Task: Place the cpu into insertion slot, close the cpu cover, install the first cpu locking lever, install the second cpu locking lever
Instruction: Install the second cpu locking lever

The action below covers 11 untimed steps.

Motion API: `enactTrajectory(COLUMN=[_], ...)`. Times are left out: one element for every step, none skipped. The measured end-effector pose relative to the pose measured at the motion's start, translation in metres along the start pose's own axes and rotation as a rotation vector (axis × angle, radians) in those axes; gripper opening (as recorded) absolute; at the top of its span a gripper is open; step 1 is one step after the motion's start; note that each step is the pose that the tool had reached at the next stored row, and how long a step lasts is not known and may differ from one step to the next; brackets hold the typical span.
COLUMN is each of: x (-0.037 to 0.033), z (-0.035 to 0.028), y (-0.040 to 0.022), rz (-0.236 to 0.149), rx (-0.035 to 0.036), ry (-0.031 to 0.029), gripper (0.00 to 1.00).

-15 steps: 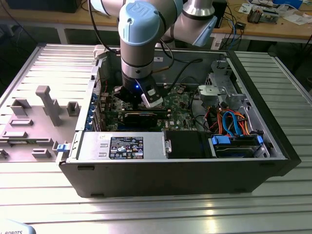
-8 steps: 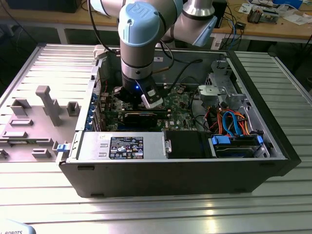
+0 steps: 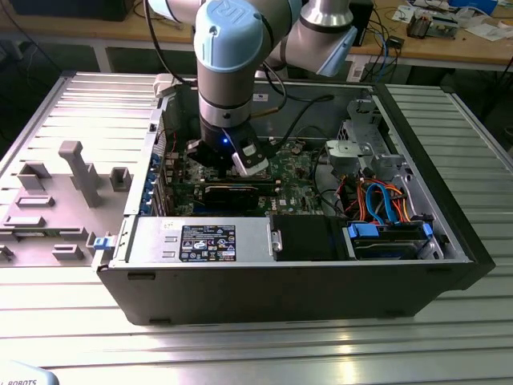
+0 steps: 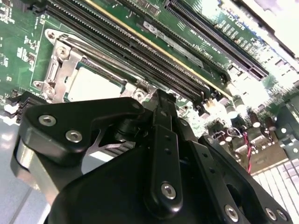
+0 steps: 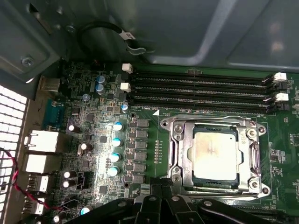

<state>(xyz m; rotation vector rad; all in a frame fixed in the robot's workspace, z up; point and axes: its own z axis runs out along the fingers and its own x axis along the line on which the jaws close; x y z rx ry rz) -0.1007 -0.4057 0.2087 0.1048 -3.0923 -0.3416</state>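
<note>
A ribbed metal counter (image 3: 72,88) carries an open desktop computer case (image 3: 433,265), with wooden workbenches (image 3: 449,48) and loose cables behind it. To the exterior view's left of the case sits a grey fixture tray (image 3: 48,216) with upright blocks. A black label with white print lies on the power supply (image 3: 200,241) inside the case; its writing is too small to read. The case also holds a green motherboard (image 5: 93,140), blue and orange cables (image 3: 385,204) and a drive cage (image 3: 365,148).

The arm reaches down into the case, its end effector (image 3: 244,164) just above the board; it is clenched, with nothing in it. In both wrist views the cpu (image 5: 216,155) lies flat in the insertion slot (image 5: 191,179), with the cpu cover (image 5: 187,154) down around it, beside the long memory slots (image 5: 196,91).
</note>
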Motion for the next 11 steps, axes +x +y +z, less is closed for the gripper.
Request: enactTrajectory(x=[0.0001, 0.0001, 0.0001, 0.0001, 0.0002, 0.0002, 0.0002, 0.0002, 0.0002, 0.0002, 0.0002], z=[-0.0008, -0.0018, -0.0026, -0.0046, -0.0072, -0.0072, -0.0073, -0.0074, -0.0075, -0.0075, -0.0076], y=[0.0002, 0.0004, 0.0006, 0.001, 0.0016, 0.0016, 0.0017, 0.0017, 0.0017, 0.0017, 0.0017], rz=[0.0, 0.0, 0.001, 0.001, 0.002, 0.002, 0.002, 0.002, 0.002, 0.002, 0.002], rx=[0.0, -0.0002, -0.0003, -0.0004, -0.0007, -0.0008, -0.0007, -0.0006, -0.0006, -0.0006, -0.0006], ry=[0.0006, 0.0017, 0.0033, 0.0058, 0.0082, 0.0082, 0.0083, 0.0084, 0.0083, 0.0084, 0.0084], gripper=[0.11, 0.11, 0.11, 0.11, 0.11, 0.11, 0.11, 0.11, 0.11, 0.11, 0.11])
